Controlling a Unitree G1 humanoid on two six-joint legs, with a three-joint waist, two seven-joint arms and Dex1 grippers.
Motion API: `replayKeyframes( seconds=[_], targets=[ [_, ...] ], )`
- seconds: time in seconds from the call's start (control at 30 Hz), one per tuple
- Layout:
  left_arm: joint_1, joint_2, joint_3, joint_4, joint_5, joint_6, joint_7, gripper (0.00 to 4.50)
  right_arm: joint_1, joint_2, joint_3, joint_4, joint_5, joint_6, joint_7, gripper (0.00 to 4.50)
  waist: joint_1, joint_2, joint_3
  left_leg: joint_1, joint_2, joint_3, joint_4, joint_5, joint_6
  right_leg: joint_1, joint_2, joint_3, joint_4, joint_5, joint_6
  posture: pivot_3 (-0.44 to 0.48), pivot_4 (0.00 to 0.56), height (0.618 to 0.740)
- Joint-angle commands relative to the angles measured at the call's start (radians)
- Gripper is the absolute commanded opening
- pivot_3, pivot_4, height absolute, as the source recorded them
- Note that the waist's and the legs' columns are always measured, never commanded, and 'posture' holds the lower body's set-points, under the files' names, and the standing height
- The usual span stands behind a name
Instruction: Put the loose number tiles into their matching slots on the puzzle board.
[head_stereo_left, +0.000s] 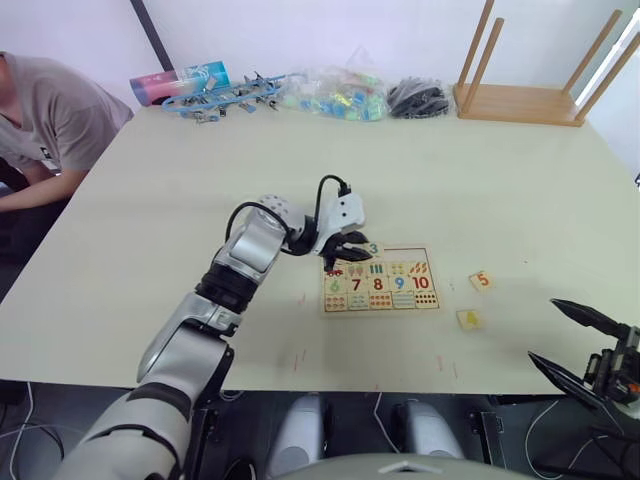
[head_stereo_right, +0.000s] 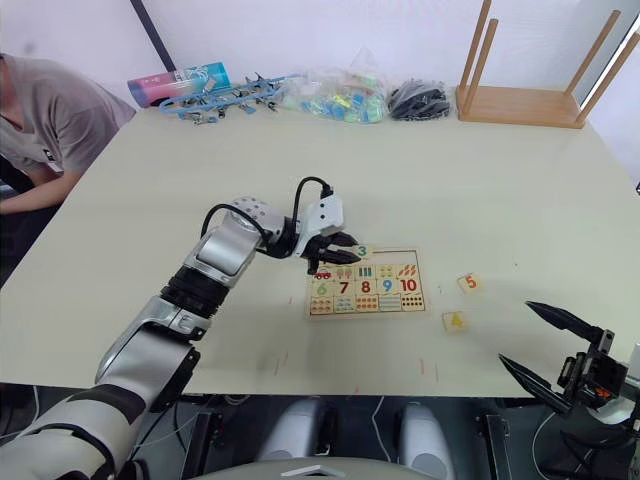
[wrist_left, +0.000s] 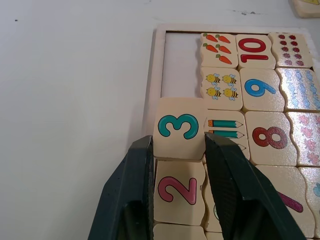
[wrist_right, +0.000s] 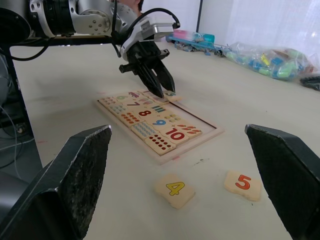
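The puzzle board (head_stereo_left: 405, 249) lies flat near the table's middle, its lower row showing digits 6 to 10. My left gripper (wrist_left: 179, 142) is shut on the green 3 tile (wrist_left: 179, 127) and holds it over the board's top row, just past the seated pink 2 tile (wrist_left: 178, 191). Beyond the 3, the remaining slots (wrist_left: 179, 65) are bare wood. Two loose tiles lie on the table right of the board: the orange 5 (head_stereo_left: 481, 281) and the yellow 4 (head_stereo_left: 468, 319). At the near right table edge my right gripper (head_stereo_left: 580, 345) is open and holds nothing.
A person (head_stereo_left: 50, 120) sits at the table's left side. Along the far edge lie a pink-blue box (head_stereo_left: 180, 82), a blue hanger with clips, a bag of coloured pieces (head_stereo_left: 330, 95) and black items (head_stereo_left: 418, 97). An upturned wooden stool (head_stereo_left: 520, 100) stands far right.
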Motion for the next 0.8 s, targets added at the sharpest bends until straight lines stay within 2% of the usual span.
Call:
replayKeyframes(
  seconds=[0.03,0.8],
  targets=[
    [-0.023,-0.010,0.004,-0.036,-0.002,0.011,0.004,1.02,0.008,0.000,-0.016,-0.015,0.009,-0.008,0.000,4.50,0.000,0.000,0.000,0.000,0.000,0.000,0.000,0.000,0.000,0.000,0.000,0.000,0.000,0.000,0.000,0.000,0.150,0.740],
    [-0.004,-0.038,-0.013,-0.003,0.040,-0.026,0.028,1.02,0.020,-0.001,-0.014,-0.012,0.003,-0.013,0.002,4.50,0.000,0.000,0.000,0.000,0.000,0.000,0.000,0.000,0.000,0.000,0.000,0.000,0.000,0.000,0.000,0.000,0.150,0.740]
  ],
)
